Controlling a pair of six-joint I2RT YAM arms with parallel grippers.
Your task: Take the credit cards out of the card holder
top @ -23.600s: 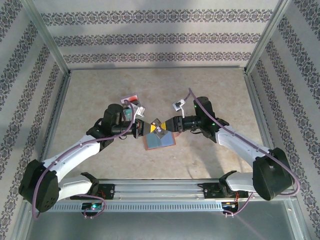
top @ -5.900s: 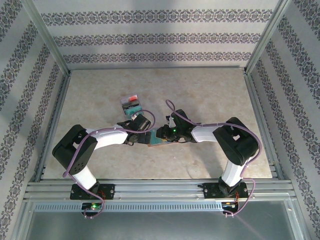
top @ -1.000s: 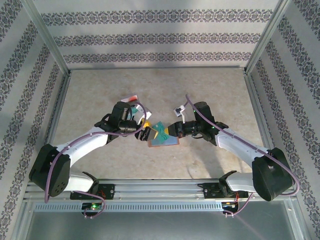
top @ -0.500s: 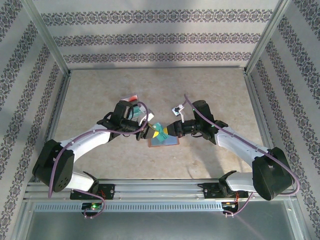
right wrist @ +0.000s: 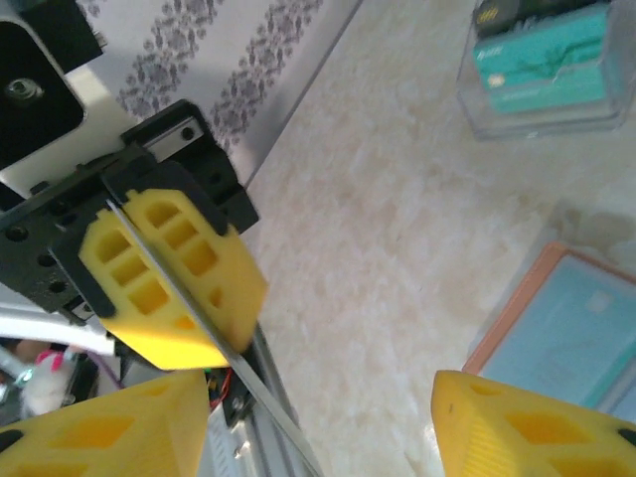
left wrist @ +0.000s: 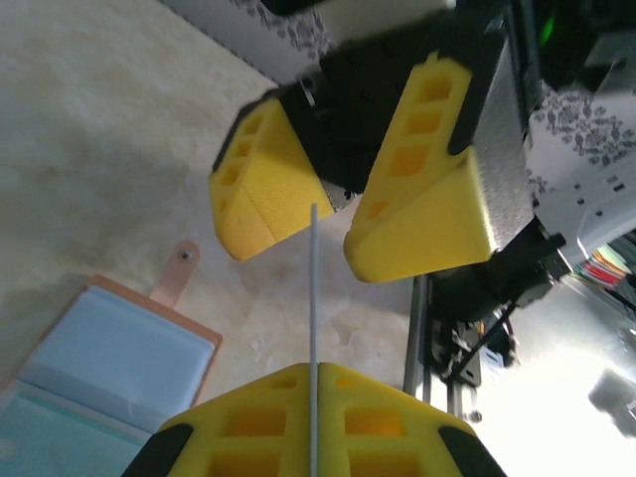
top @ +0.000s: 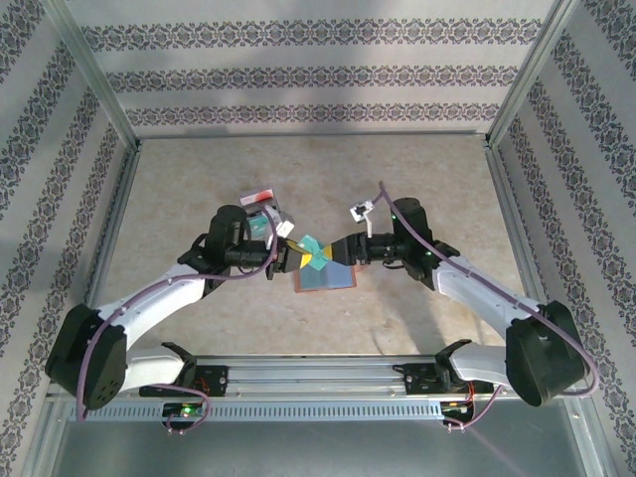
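Above the table [top: 417, 179], left claw [left wrist: 313, 393] pinches a card [left wrist: 313, 288]; right claw [right wrist: 318, 397] parted.

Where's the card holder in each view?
Top external: card holder lying open mid-table.
Left wrist: card holder lower left, strap tab pointing up.
Right wrist: card holder at the right edge, lower half.
Shared landmark: the credit card pinched in the left gripper, edge-on in both wrist views.

Teal, black and red stack [top: 260, 207] in clear case, beige marbled table [top: 417, 169], floral-striped walls [top: 318, 70], metal rail [top: 318, 383]
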